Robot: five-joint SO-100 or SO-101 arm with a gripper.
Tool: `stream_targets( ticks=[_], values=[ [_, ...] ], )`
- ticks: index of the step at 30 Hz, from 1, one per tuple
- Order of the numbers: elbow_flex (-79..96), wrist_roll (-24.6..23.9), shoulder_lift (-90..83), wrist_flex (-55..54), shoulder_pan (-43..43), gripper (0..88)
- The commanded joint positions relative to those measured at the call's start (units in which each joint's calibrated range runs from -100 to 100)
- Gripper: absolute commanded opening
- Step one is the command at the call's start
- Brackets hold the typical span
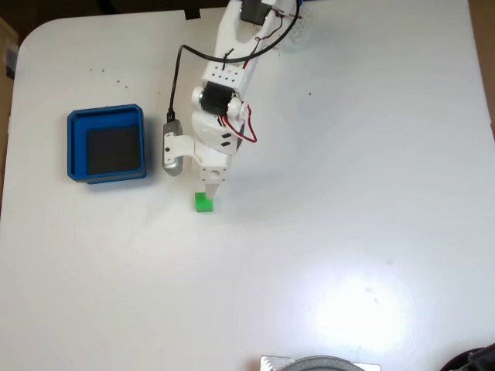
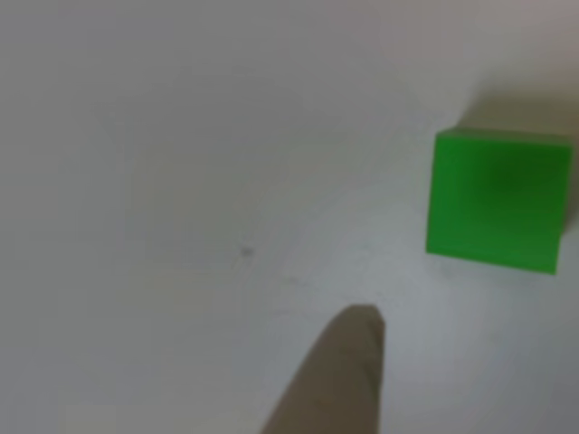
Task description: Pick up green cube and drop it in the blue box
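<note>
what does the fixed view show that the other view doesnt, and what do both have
The fixed view alone: the blue box left of the white arm, and the gripper low over the table, just above the cube in the picture. The other view alone: a blurred fingertip at the bottom edge, clear of the cube. Both share the green cube on the white table.
</note>
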Motion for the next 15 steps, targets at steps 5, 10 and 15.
stream_targets(
  ticks=[5,10,15],
  values=[
    [-10.2,-0.1,4.8,-0.5,-0.2,30.8],
    [-10.2,-0.1,6.0,-0.5,-0.3,31.3],
    [-10.3,-0.1,8.0,-0.5,-0.3,34.2]
  ],
)
